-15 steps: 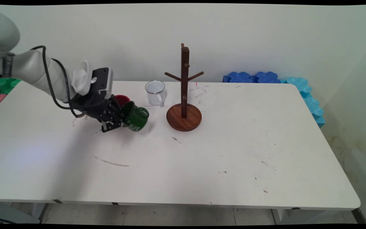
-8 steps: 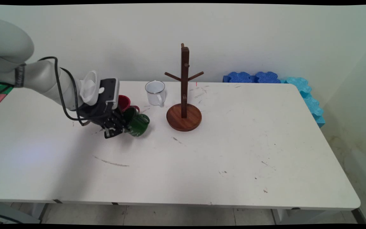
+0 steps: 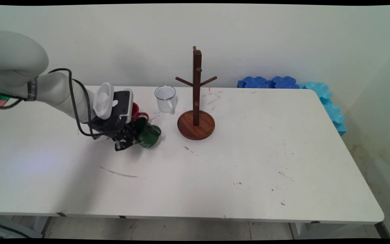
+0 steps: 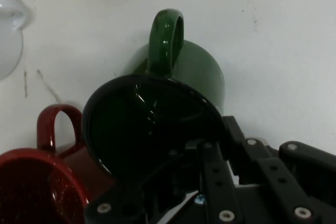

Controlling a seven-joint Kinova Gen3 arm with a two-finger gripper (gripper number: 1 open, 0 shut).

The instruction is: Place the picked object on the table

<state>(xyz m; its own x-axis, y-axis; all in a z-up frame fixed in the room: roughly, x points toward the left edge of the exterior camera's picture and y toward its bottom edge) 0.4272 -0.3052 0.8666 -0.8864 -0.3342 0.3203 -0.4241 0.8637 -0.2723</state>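
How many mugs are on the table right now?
3. The green mug is tilted at the hand, one finger inside its rim. The red mug stands just behind it, partly hidden by the arm. The white mug stands left of the wooden rack.

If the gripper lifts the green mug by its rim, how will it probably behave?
The green mug looks glossy, like enamel, so it may slip between the fingers. It seems rigid and probably light. Gripped at one side of the rim by the gripper, it could tilt; it already leans beside the red mug.
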